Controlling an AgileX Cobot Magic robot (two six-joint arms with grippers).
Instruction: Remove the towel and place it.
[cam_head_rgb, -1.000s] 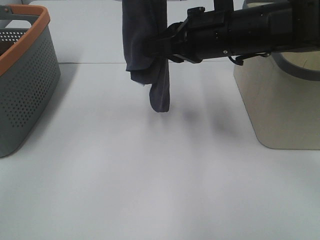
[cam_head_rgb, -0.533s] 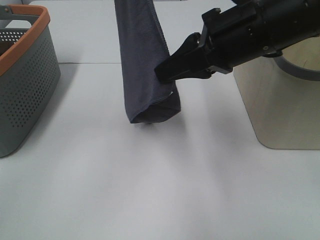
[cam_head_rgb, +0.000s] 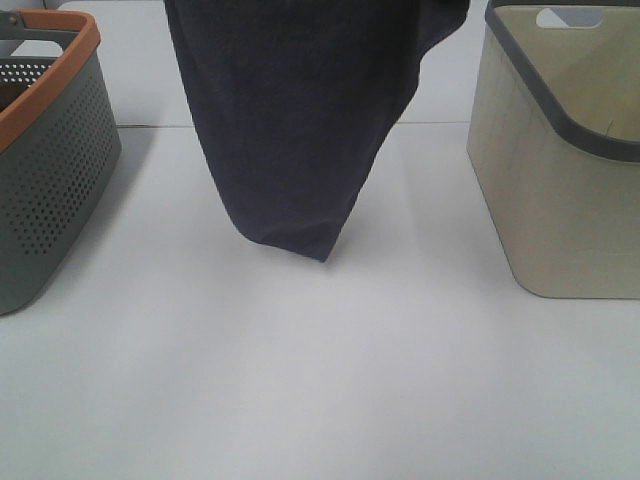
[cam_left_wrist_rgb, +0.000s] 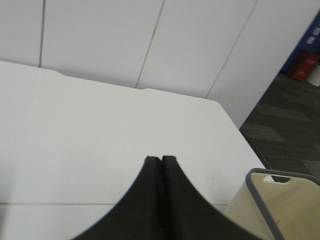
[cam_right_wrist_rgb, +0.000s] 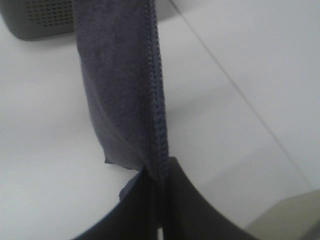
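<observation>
Charcoal towel (cam_head_rgb: 290, 130) hangs over counter (cam_head_rgb: 300, 400). My right pincer (cam_right_wrist_rgb: 159, 172) clamps hem (cam_right_wrist_rgb: 156, 90). Left pincer (cam_left_wrist_rgb: 161, 160) clenched, hold unseen. I judge removal done, placing pending.

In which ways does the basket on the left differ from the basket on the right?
The left basket has grey walls and an orange rim; the right basket has beige walls and a dark grey rim. The left basket's walls are full of small holes; the right basket's walls are plain. Both stand upright on the white table, on either side of the hanging towel.
</observation>
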